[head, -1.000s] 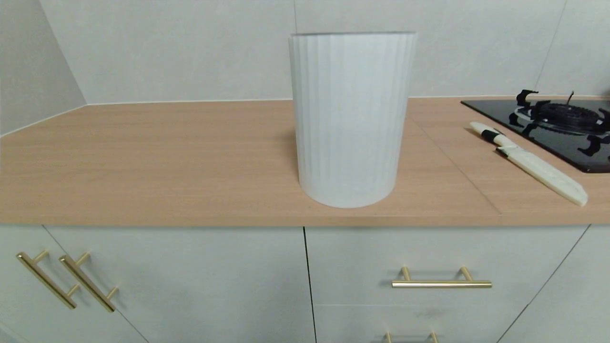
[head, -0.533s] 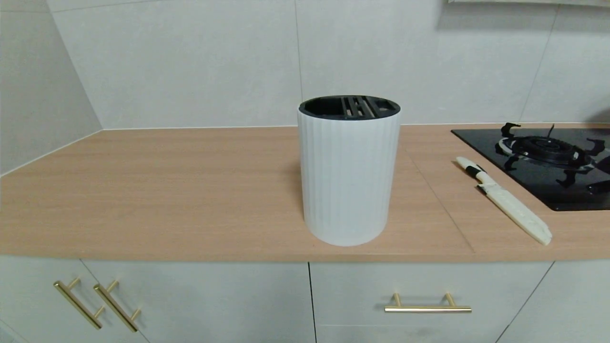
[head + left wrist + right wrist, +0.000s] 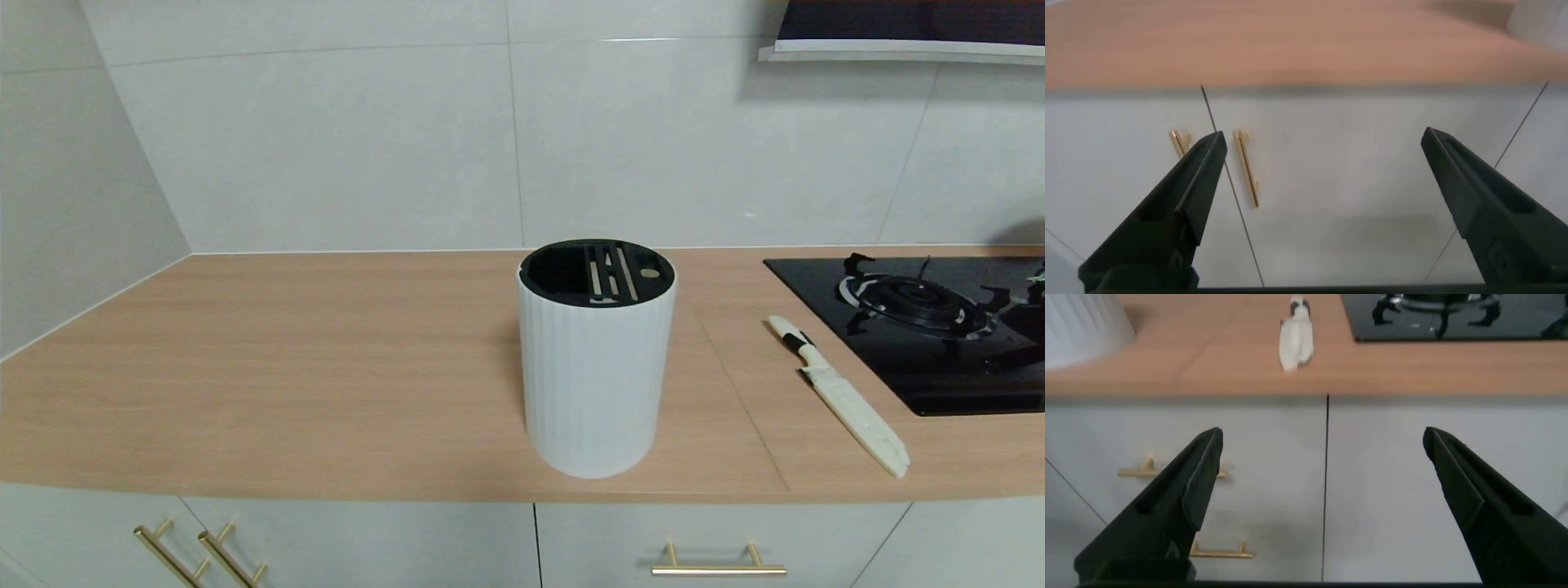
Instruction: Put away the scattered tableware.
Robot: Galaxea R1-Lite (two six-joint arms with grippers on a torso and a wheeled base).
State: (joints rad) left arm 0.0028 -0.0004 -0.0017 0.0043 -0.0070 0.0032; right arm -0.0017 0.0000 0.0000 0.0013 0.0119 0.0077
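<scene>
White knife (image 3: 841,400) lies flat on wooden counter (image 3: 286,367), black band on handle, between white ribbed holder (image 3: 598,384) and black gas hob (image 3: 906,318), apart from both. Holder upright near counter's front edge, black slotted top. Left gripper (image 3: 1323,137) and right gripper (image 3: 1322,434) both spread wide, holding nothing, facing cabinet fronts (image 3: 1355,188) below the counter.

Right pincer (image 3: 1322,434): before the cabinet doors (image 3: 1396,482), below the tabletop (image 3: 286,367) edge.
Knife (image 3: 841,400): on the tabletop, ahead of the right pincer, between holder (image 3: 597,376) and stove (image 3: 914,327), touching neither.
Holder: ahead and leftward of the right pincer, near the front edge.
Left pincer (image 3: 1323,137): before the doors, handles (image 3: 1245,167) just ahead.
</scene>
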